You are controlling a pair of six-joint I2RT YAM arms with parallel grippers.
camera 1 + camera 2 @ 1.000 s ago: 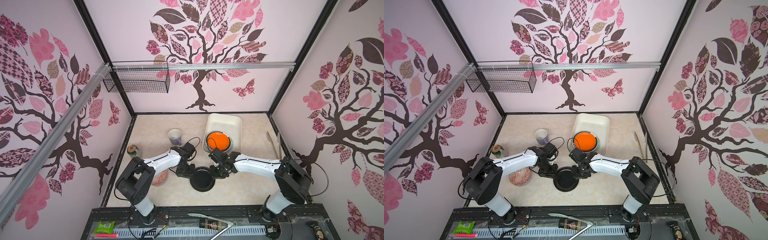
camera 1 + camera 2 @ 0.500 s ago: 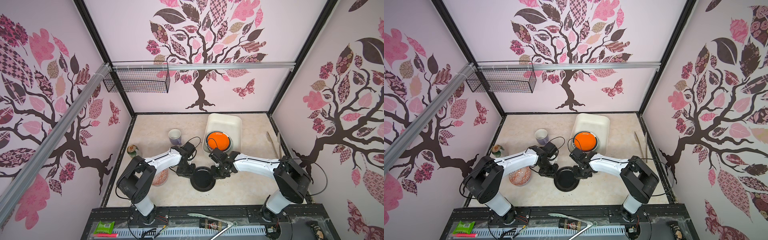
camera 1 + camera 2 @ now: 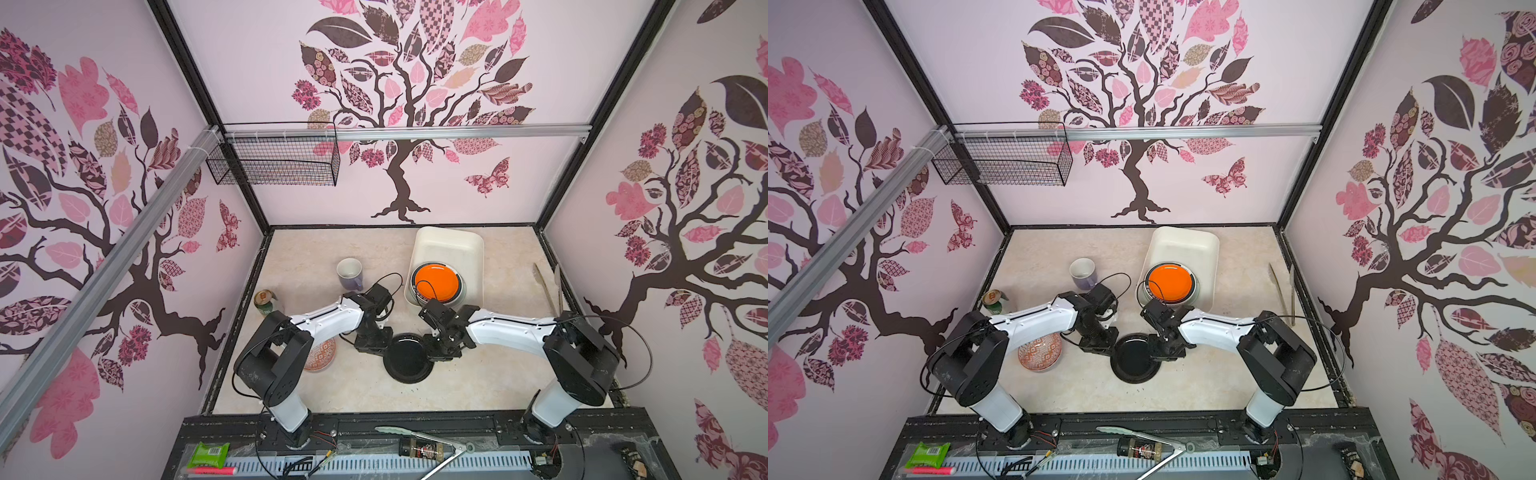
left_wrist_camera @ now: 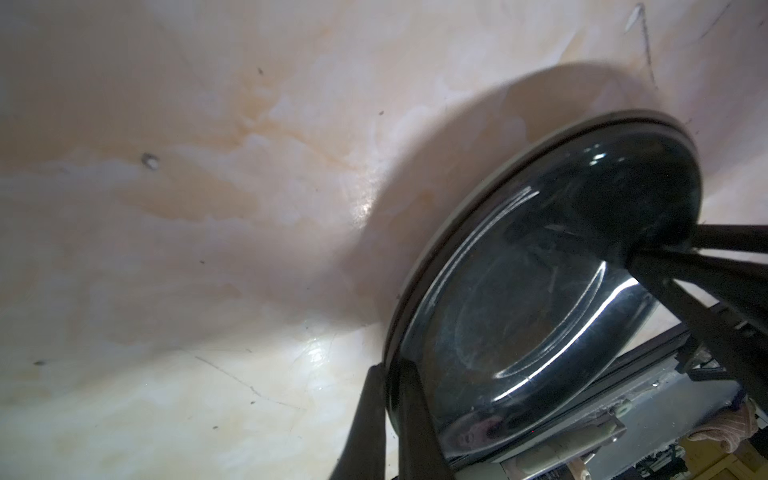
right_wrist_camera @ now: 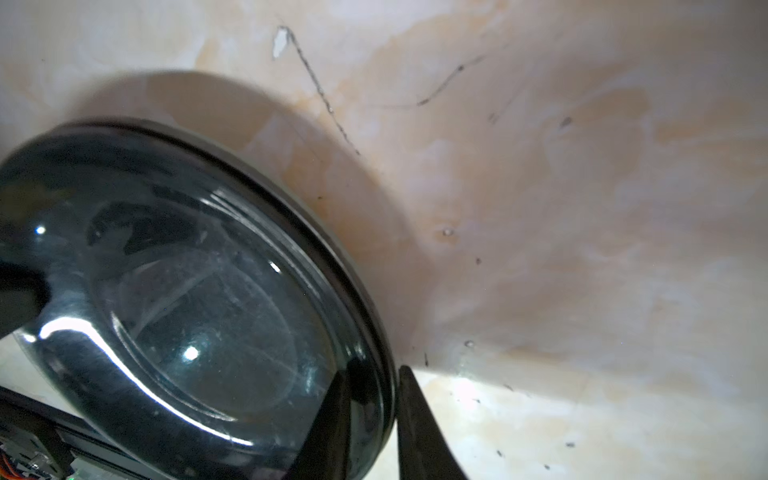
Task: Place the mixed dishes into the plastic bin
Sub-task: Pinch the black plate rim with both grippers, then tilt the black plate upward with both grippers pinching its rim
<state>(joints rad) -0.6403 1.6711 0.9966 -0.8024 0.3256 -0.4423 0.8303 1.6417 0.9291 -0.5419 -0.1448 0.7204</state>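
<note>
**Taking hold of the black plate from both sides**

Nearest the front, the black plate (image 3: pixel 409 363) lies at mid-table. The left gripper (image 4: pixel 388 395) has its narrow claw closed on the plate's rim, one finger over the edge and one under. The right gripper (image 5: pixel 370 399) is closing on the opposite rim the same way. Left of the plate, the red-patterned bowl (image 3: pixel 1040 353) sits partly under the left arm. Farther back stand the green can (image 3: pixel 264 301) and the lavender mug (image 3: pixel 349 274), upright and apart. To the right of them the plastic bin (image 3: pixel 449 245) holds the orange plate (image 3: pixel 436 284) at its near end, on other plates. Two wooden utensils (image 3: pixel 548 286) lie by the right wall.
</note>
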